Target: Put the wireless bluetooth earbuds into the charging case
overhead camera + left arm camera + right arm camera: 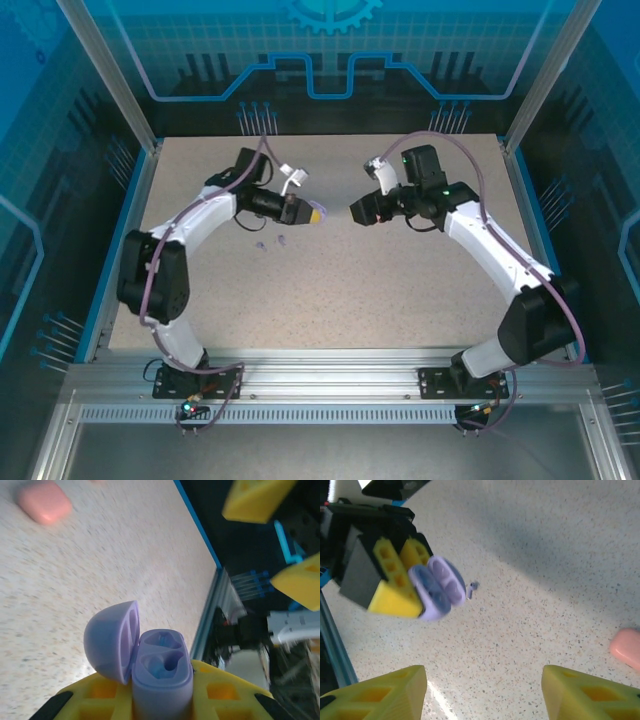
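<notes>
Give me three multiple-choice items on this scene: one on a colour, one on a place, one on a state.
1. The loose case on the table is: A. pink B. green C. black
2. The lavender case sits: A. on the table B. in the left claw C. on a rail
3. Its lid is: A. shut B. open C. detached
Key: A, its pink shows in both wrist views; B, yellow fingers clamp it; B, the lid is swung back off the sockets.

Both arms arch inward and their tips nearly meet. The left hand (313,213) is clamped on a lavender case (162,675) — the right hand (355,212) has its fingers spread wide.
</notes>
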